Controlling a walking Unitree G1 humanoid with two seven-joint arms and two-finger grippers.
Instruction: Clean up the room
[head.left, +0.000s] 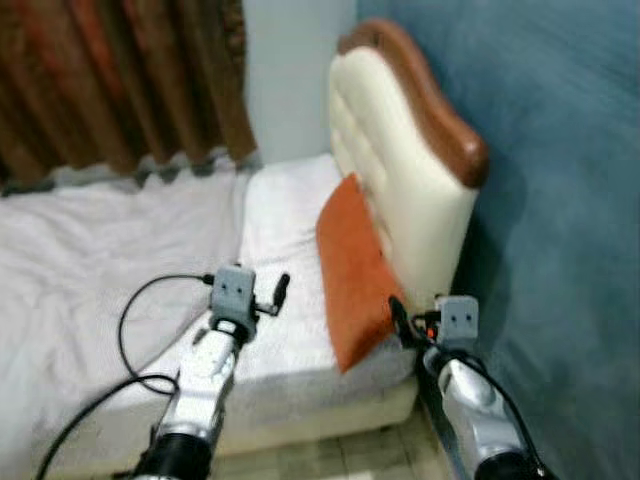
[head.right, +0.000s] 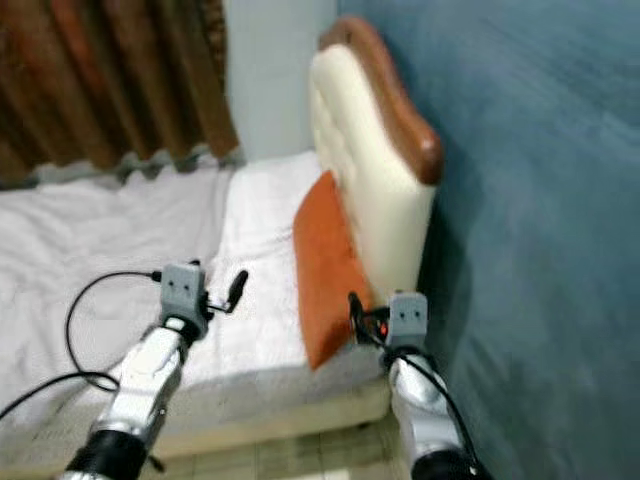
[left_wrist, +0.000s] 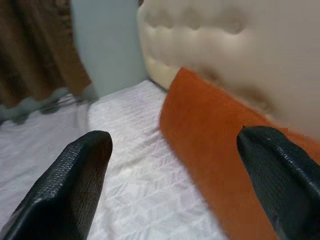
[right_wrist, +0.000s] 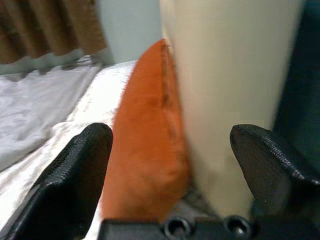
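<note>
An orange pillow leans upright against the cream padded headboard at the head of a white bed. My left gripper hovers over the mattress just left of the pillow; in its wrist view the fingers stand wide apart, open, with the pillow ahead and nothing held. My right gripper sits at the pillow's near lower corner by the bed's edge, open, its fingers bracketing the pillow and the headboard's end.
A blue wall runs close along the right of the headboard. Brown curtains hang behind the bed. A crumpled white sheet covers the left of the mattress. A black cable loops off my left arm. Tiled floor shows below the bed.
</note>
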